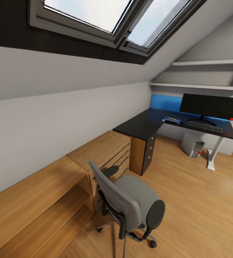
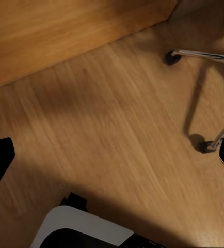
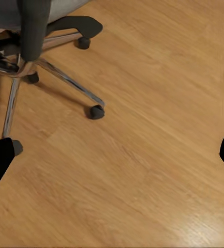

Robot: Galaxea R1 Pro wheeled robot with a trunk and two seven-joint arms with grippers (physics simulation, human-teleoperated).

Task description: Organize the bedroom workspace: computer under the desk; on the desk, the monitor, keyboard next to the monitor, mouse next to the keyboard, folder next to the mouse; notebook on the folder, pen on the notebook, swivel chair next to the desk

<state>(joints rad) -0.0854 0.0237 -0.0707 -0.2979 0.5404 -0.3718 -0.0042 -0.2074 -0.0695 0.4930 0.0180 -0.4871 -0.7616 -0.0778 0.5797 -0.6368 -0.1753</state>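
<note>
The swivel chair (image 1: 131,200) stands close in front of me with its grey seat bare, well short of the desk (image 1: 141,125). On the black desktop at the far right stand the wide monitor (image 1: 211,106) and, in front of it, the keyboard (image 1: 204,126). Left of the keyboard lies the blue folder (image 1: 166,120) with the grey notebook (image 1: 172,119) on it. The computer (image 1: 193,147) sits on the floor under the desk. Mouse and pen are too small to make out. My left gripper (image 2: 112,157) and right gripper (image 3: 112,157) hang open over the floor, by the chair's chrome base (image 3: 55,75).
Low oak shelving and drawers (image 1: 59,186) run along the left wall under the sloped ceiling and skylight (image 1: 113,18). The desk's white leg (image 1: 213,154) stands at the far right. Wood floor (image 1: 195,200) lies open to the chair's right. My own base (image 2: 86,230) shows below.
</note>
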